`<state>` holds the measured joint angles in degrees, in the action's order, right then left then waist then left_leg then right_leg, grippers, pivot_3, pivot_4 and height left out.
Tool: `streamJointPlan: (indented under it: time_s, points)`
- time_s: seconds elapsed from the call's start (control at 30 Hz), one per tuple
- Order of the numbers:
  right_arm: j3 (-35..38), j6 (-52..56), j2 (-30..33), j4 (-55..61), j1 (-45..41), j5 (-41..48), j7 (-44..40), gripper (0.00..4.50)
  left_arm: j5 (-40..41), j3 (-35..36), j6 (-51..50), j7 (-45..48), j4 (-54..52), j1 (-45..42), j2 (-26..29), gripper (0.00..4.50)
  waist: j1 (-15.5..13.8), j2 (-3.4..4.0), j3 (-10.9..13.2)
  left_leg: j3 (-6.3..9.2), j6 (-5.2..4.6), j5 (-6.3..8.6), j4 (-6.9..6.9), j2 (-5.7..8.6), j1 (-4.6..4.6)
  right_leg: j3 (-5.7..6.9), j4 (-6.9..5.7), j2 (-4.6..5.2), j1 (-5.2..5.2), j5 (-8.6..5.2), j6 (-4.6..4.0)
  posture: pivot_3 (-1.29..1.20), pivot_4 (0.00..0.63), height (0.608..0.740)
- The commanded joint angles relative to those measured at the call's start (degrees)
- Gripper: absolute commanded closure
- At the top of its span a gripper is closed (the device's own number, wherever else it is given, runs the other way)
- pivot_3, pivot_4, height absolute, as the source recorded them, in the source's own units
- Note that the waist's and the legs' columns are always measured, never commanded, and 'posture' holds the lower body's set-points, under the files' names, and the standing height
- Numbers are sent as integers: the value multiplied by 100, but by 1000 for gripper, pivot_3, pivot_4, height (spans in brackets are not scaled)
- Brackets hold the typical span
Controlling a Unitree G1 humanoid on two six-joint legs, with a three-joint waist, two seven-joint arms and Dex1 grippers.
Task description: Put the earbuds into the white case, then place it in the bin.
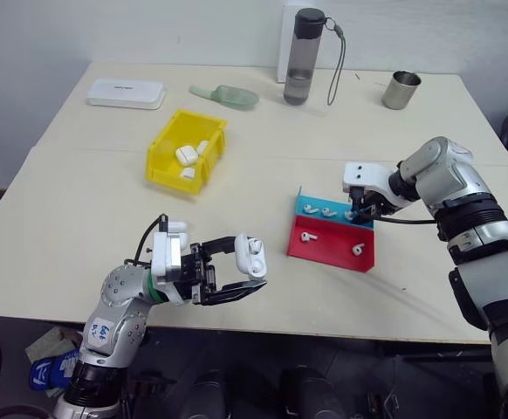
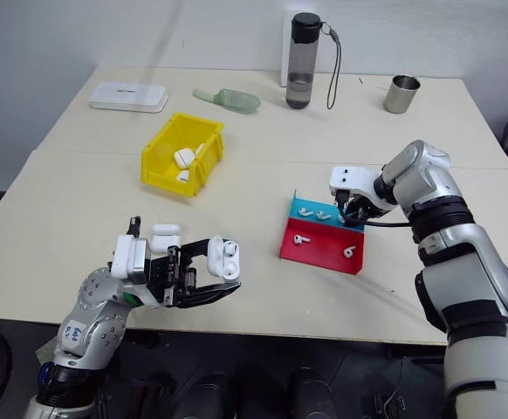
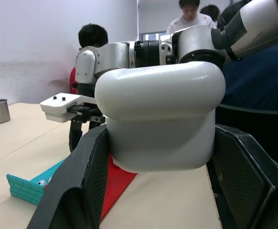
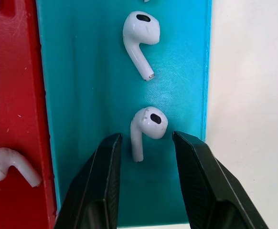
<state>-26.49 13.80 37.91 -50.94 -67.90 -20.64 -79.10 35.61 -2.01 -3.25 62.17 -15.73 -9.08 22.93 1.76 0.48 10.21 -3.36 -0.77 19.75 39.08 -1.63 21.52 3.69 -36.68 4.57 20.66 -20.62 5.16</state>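
My left gripper is shut on the white case, held above the table's front left with its lid swung open; up close the case sits between the black fingers. My right gripper points down over the blue strip of the red and blue tray, open, with one earbud lying between its fingers, untouched. A second earbud lies just beyond it, and a third on the red part. The yellow bin stands at the middle left with small white cases inside.
A flat white box, a green scoop, a dark water bottle and a metal cup stand along the table's far side. People are in the background beyond the table.
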Motion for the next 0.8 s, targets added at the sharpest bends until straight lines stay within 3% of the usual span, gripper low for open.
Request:
streamJointPlan:
  time_s: [0.03, 0.8]
  points:
    - [97, -2, 31, 83, 53, 11, 16, 2799, 70, 45, 51, 14, -227, 28, 11, 1711, 0, 0, 0, 0, 0, 0, 0, 0, 0, 0, 0, 0, 0, 0, 0, 0, 150, 740]
    - [143, -27, -112, -60, 11, -1, 17, 2799, 46, 50, 91, 43, -192, 47, 17, 1711, 3, 0, 0, 0, 1, 0, 1, 0, -3, 0, -8, 0, 0, 0, 0, 0, 150, 740]
